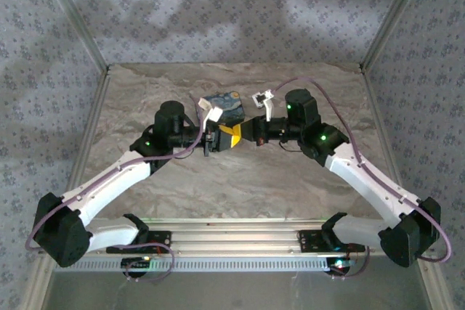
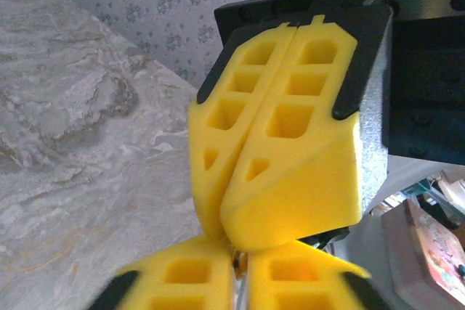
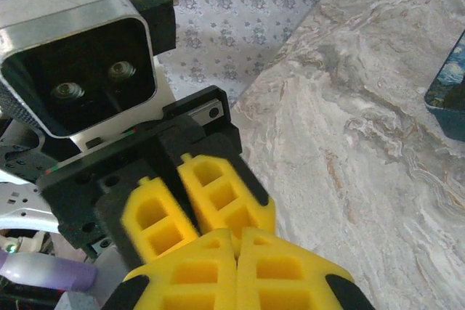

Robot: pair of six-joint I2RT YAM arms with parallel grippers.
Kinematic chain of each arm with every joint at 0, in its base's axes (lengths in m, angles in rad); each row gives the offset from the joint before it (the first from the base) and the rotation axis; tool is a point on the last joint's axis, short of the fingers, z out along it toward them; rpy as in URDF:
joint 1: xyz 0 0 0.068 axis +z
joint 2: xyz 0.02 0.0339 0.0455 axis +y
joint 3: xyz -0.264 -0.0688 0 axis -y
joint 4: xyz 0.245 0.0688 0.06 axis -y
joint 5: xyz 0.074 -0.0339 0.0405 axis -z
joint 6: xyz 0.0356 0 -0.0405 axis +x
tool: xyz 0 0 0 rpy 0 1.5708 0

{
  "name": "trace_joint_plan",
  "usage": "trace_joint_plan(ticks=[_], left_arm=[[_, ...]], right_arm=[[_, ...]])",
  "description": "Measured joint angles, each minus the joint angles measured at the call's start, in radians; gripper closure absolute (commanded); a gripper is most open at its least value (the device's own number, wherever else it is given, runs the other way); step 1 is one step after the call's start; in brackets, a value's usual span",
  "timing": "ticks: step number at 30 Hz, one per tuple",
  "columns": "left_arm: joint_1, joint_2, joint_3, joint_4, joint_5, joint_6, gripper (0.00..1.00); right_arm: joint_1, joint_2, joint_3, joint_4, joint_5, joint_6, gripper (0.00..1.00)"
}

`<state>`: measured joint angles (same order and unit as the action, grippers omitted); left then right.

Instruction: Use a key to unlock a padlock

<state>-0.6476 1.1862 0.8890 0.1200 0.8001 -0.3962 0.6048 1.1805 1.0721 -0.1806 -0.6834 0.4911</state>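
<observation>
Judging from the task, the padlock should be small, dense and rigid with a slick shackle, so its blocky body is the place to grip. Where it sits I cannot tell; likeliest where the fingertips meet, just nearside of the blue box (image 1: 227, 107). The left gripper (image 1: 234, 136) is clenched to a slit around a brownish sliver (image 2: 234, 258). The right gripper (image 1: 247, 134) is pressed flush. Both have pads of yellow honeycombed foam, and the table (image 1: 254, 194) is veined marble.
</observation>
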Motion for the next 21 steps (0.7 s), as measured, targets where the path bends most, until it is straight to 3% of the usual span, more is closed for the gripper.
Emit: trace_joint_plan(ticks=[2,5,12,21], left_arm=[[0.006,-0.011,0.0,-0.032,-0.008,0.014,0.47],[0.019,-0.031,0.0,-0.076,-0.032,0.024,0.42],[0.088,-0.116,-0.033,-0.076,-0.067,-0.031,0.42],[0.088,-0.083,-0.077,0.096,-0.066,-0.183,0.51]], right_arm=[[-0.005,-0.012,0.0,-0.005,0.02,-0.01,1.0],[-0.009,-0.029,0.0,-0.019,0.053,-0.033,1.0],[-0.009,-0.034,0.031,-0.084,0.103,-0.116,1.0],[-0.011,-0.029,0.033,-0.081,0.122,-0.121,1.0]])
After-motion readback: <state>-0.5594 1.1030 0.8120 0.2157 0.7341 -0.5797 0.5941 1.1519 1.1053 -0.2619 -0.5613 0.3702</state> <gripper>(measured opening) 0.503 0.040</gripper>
